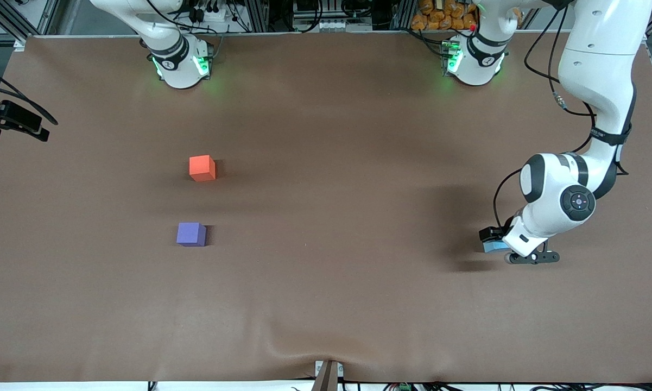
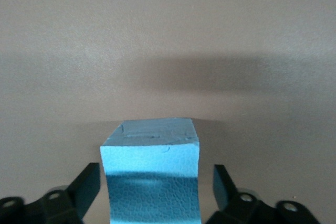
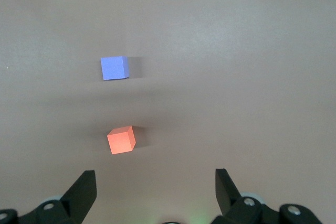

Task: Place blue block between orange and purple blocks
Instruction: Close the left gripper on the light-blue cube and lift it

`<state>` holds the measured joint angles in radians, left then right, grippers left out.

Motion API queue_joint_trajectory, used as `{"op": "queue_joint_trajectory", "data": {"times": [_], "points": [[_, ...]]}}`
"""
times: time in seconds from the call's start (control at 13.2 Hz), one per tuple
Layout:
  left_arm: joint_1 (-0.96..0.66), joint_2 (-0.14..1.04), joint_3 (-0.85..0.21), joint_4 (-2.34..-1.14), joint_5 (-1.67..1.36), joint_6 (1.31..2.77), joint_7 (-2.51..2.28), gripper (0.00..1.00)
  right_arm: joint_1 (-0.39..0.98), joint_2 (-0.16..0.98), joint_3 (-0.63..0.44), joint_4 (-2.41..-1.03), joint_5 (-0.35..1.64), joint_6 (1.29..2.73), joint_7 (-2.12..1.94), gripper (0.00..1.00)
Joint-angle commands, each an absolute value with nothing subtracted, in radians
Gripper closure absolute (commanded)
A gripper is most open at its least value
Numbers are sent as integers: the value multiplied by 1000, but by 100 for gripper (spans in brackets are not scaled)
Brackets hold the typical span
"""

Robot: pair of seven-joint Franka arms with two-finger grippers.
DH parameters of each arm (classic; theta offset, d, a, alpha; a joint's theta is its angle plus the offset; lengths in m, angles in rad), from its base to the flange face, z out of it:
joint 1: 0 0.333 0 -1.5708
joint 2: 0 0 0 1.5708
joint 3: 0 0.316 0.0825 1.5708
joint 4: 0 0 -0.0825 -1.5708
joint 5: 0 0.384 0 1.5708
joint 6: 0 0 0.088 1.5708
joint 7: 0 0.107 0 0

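Your left gripper (image 1: 494, 245) sits low at the table (image 1: 326, 304), toward the left arm's end, with the blue block (image 2: 151, 174) between its fingers (image 2: 84, 187). In the left wrist view the fingers stand spread, one on each side of the block, with a thin gap showing on the one side and a wider gap on the other; neither finger visibly presses the block. The block rests on the table, though its underside is cut off at the edge of the left wrist view. In the front view the arm's wrist covers most of the block, so you see only a sliver of blue (image 1: 495, 247) at the gripper.

Your right gripper (image 3: 155, 192) is held high and shows at the left edge of the front view; that arm's base shows too. Its fingers are spread wide and hold nothing. This arm waits. Below that gripper you see the orange block (image 3: 121, 139), and past it, farther from the gripper, the purple block (image 3: 114, 67).

On the table the orange block (image 1: 202, 168) and the purple block (image 1: 191, 234) stand toward the right arm's end, well apart from your left gripper, the purple one nearer the front camera, with bare brown cloth between them. Nothing stands on the cloth between the left gripper and that pair.
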<state>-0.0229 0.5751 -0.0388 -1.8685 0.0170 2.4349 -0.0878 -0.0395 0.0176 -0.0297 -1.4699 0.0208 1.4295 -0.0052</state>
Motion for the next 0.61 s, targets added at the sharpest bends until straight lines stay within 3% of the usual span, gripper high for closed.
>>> {"op": "queue_joint_trajectory", "data": {"times": [0.0,0.3,0.53], "points": [[-28,588,-48,-1853,11,2444,-78,100,-32,25,-34,-1459,34,1428,3,0],[-98,581,-83,-1822,8,2430,-84,100,-29,31,-34,-1459,34,1428,3,0],[-245,583,-92,-1773,6,2422,-135,100,-31,31,-35,-1457,34,1428,3,0]]}}
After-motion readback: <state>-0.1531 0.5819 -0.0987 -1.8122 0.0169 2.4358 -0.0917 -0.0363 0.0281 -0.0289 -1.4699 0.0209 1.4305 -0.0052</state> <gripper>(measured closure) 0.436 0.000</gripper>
